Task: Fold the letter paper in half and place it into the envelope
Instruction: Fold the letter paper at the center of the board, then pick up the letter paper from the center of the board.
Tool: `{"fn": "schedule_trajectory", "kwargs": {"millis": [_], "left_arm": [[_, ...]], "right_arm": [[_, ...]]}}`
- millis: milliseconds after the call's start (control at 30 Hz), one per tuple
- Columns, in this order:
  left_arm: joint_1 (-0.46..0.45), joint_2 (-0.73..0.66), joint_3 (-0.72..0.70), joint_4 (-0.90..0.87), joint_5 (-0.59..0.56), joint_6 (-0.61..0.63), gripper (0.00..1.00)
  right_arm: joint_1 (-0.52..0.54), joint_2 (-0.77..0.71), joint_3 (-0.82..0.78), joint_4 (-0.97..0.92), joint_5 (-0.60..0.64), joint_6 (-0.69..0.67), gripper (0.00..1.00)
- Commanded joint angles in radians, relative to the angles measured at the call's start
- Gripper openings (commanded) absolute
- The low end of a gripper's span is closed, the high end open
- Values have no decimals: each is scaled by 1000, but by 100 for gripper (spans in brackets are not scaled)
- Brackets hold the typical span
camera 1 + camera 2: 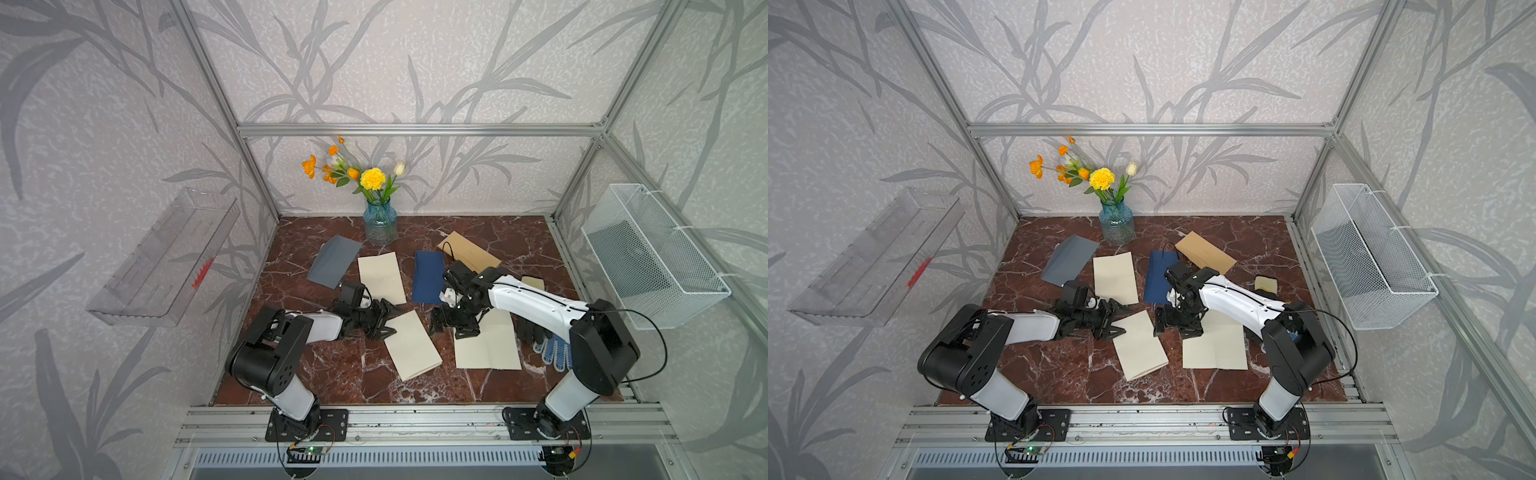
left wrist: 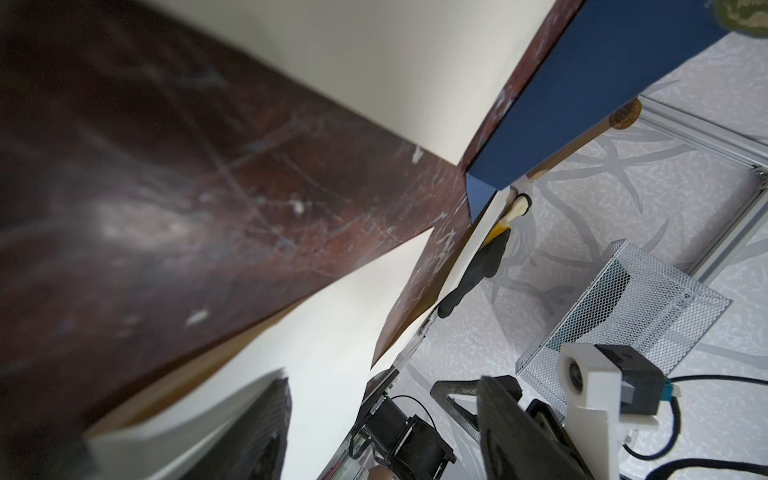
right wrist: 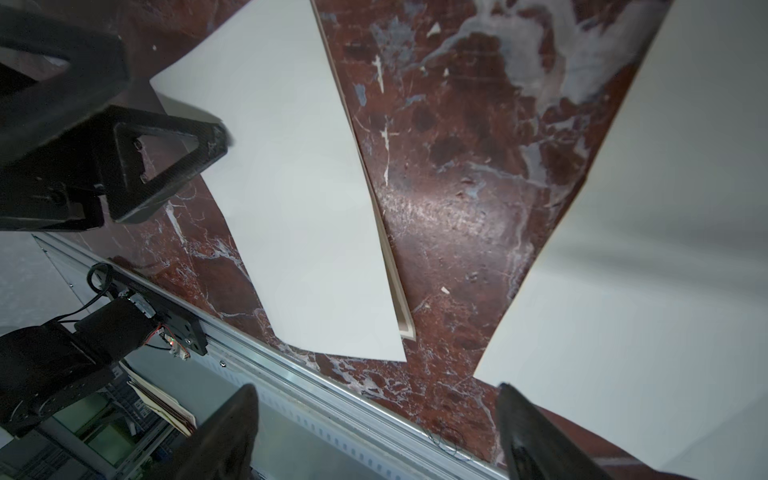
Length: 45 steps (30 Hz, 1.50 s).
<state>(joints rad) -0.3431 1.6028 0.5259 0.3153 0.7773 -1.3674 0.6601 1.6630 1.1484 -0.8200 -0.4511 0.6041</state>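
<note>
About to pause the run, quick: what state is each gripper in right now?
Left gripper: open, gripping nothing, one fingertip at a corner of the folded letter paper.
Right gripper: open, empty.

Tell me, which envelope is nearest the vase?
The grey envelope: its corner nearly reaches the vase. The navy envelope and tan envelope lie farther off.

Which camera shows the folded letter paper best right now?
Right wrist: the letter paper is large and sharp, its layered edge visible. Both top views show it nearly whole but small; left wrist catches only a blurred part.
</note>
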Motion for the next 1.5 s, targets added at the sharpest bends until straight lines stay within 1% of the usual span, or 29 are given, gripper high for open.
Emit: {"fn": "schedule_trajectory", "kwargs": {"millis": [0, 33, 167, 200, 233, 300, 400, 533, 633, 700, 733, 800, 833, 867, 900, 933, 1000, 1133, 1200, 1300, 1467], "left_arm": [[6, -5, -79, -7, -209, -106, 71], [5, -13, -91, 14, -231, -120, 71], [3, -58, -104, 39, -287, -108, 70], [3, -72, -103, 27, -297, -98, 70], [4, -86, -106, 22, -311, -87, 70], [4, -99, -115, 28, -319, -83, 70], [4, -92, -115, 50, -306, -78, 70], [3, -71, -93, 65, -268, -51, 70], [1, -64, -90, 69, -258, -46, 71], [2, -60, -103, 72, -267, -69, 71], [2, -58, -111, 69, -276, -95, 71], [-3, -59, -137, 75, -309, -164, 70], [-9, -63, -155, 90, -336, -209, 70], [-15, -68, -171, 116, -361, -258, 70], [-20, -71, -180, 131, -378, -287, 70], [-27, -77, -182, 135, -396, -310, 70], [-36, -92, -173, 116, -414, -334, 70], [-61, -143, -194, 98, -471, -415, 70], [-67, -165, -211, 98, -493, -443, 69], [-87, -207, -245, 99, -534, -498, 69], [-109, -276, -273, 61, -578, -548, 69]], "right_arm": [[4, 17, -18, 84, -58, 25, 80], [4, 21, -21, 103, -70, 24, 73], [12, 38, -3, 161, -118, 18, 35], [16, 38, 3, 167, -124, 15, 29], [23, 71, 11, 175, -132, 13, 24], [32, 100, 17, 187, -146, 11, 15], [42, 151, 15, 224, -168, 13, 6], [47, 223, 26, 247, -181, -3, 2], [50, 239, 22, 248, -190, -9, 1], [52, 224, 7, 247, -194, -3, 5], [52, 208, 0, 243, -196, 7, 12], [52, 171, -14, 221, -192, 26, 41], [50, 152, -23, 214, -195, 60, 53], [50, 136, -35, 221, -208, 87, 63], [50, 125, -47, 235, -224, 111, 70], [50, 114, -63, 253, -239, 141, 73], [50, 96, -93, 294, -258, 200, 76], [56, 59, -174, 419, -286, 336, 77], [62, 51, -198, 447, -284, 374, 78], [70, 50, -251, 542, -288, 450, 78], [92, 70, -314, 683, -278, 534, 78]]}}
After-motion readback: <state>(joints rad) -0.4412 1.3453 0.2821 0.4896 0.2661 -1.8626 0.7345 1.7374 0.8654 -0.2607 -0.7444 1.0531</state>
